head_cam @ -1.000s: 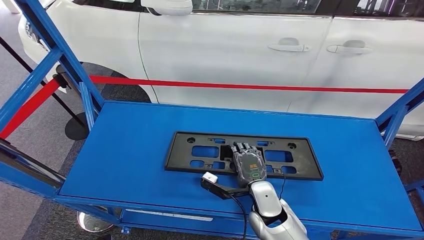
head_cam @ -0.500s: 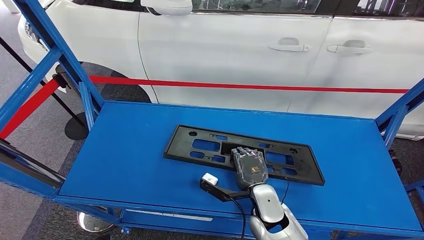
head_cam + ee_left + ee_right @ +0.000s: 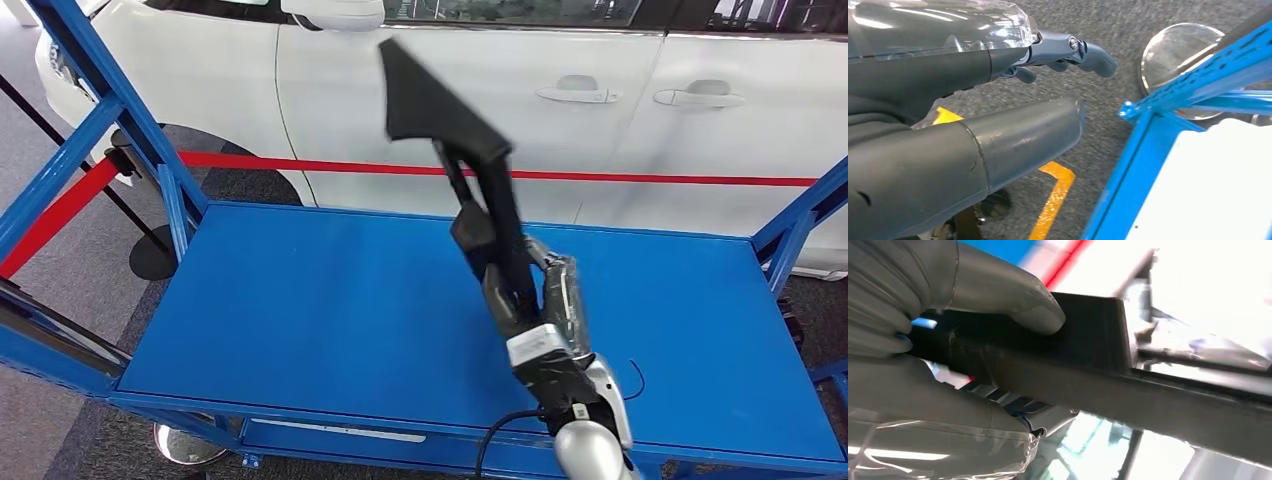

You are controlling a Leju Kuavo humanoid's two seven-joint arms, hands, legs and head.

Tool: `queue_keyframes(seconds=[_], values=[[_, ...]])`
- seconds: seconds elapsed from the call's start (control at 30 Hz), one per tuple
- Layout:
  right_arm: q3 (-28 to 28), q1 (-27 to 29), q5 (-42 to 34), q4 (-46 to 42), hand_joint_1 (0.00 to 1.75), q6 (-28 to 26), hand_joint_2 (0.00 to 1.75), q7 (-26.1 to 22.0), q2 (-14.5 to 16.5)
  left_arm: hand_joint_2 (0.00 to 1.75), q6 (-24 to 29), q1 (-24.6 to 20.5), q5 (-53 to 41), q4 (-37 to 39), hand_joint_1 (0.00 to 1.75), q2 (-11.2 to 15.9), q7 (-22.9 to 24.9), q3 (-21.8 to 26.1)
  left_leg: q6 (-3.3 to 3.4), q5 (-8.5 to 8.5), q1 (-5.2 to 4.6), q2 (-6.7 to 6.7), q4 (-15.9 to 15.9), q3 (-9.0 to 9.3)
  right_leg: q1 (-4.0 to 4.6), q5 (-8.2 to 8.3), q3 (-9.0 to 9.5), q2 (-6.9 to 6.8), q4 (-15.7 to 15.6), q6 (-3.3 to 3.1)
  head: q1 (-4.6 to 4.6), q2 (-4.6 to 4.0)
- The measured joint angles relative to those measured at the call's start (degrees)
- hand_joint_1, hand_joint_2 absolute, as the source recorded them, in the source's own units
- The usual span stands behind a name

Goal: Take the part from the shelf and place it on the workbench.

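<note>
Half a second earlier the part (image 3: pixel 470 170) lay flat on the blue shelf (image 3: pixel 300 300). It now stood on end, clear of the shelf, clamped in the right robot hand (image 3: pixel 540 310). Pickup judged complete; transfer to the counter remained. The left robot hand (image 3: pixel 1068 50) hung empty, fingers curled in.

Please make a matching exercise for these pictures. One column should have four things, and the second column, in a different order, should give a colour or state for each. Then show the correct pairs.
Things:
1. black part
2. shelf top
3. car door
4. barrier tape

Colour or state:
A. white, closed, behind the shelf
B. lifted up on edge, held by the right hand
C. red, stretched in front of the car
D. blue, flat, nothing lying on it

Right pairs: 1-B, 2-D, 3-A, 4-C
</note>
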Motion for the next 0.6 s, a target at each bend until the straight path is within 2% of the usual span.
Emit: queue_keyframes(seconds=[0.1, 0.27, 0.6], values=[[-1.97, -0.95, -7.85, -6.13, 1.75, 1.77, 1.75, -0.71, -1.98, 0.00, -0.38, -0.02, 0.48, 0.00, 0.00, 0.00, -1.89, 0.01, 0.03, -0.02, 0.00, 0.00, 0.00, 0.00, -0.01, 0.00, 0.00, 0.00, 0.00, 0.00, 0.01, 0.00], [-4.87, -1.01, -13.83, -11.89, 1.75, 4.20, 1.75, -2.09, -4.08, 0.00, -1.20, -0.04, 0.55, 0.00, 0.00, -0.01, -2.66, 0.01, 0.09, -0.07, -0.01, 0.00, 0.01, 0.00, 0.00, -0.02, -0.01, 0.00, -0.02, 0.02, 0.00, 0.00], [-7.76, 3.36, -13.76, -15.24, 1.75, 4.09, 1.75, -4.83, -5.12, 0.00, -1.89, 0.04, -0.05, -0.43, 0.00, -0.43, -2.64, -0.19, 0.09, -0.10, -0.03, 0.00, 0.01, 0.00, 0.04, -0.07, -0.01, 0.01, -0.03, -0.01, 0.00, 0.00]])
